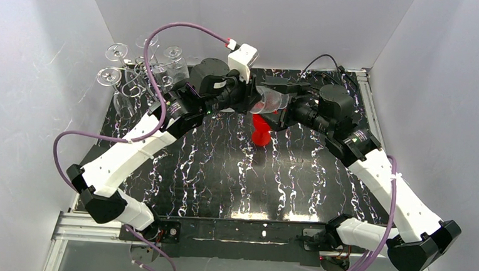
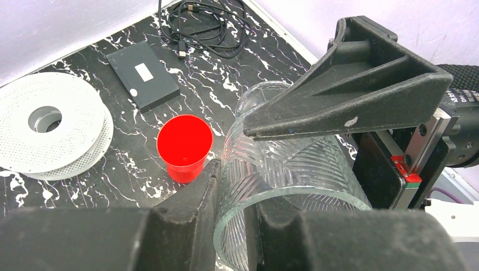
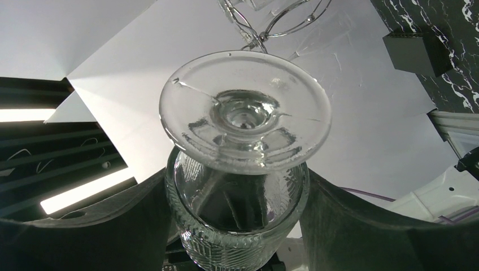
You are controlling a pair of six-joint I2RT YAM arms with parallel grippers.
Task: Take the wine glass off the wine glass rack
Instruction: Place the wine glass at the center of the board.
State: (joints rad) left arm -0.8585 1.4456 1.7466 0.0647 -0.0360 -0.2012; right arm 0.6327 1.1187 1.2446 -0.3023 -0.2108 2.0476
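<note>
Top external view: glass held in mid-air between both grippers, well apart from the rack.
Right gripper clamps the bowl; left gripper pinches the rim wall, one finger inside. Cup stands underneath.

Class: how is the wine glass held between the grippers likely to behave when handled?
The wine glass looks thin and clear, so probably stiff but fragile under a hard squeeze. Its round foot seems slippery; the ribbed bowl may grip better. Laid sideways, it would likely roll.
</note>
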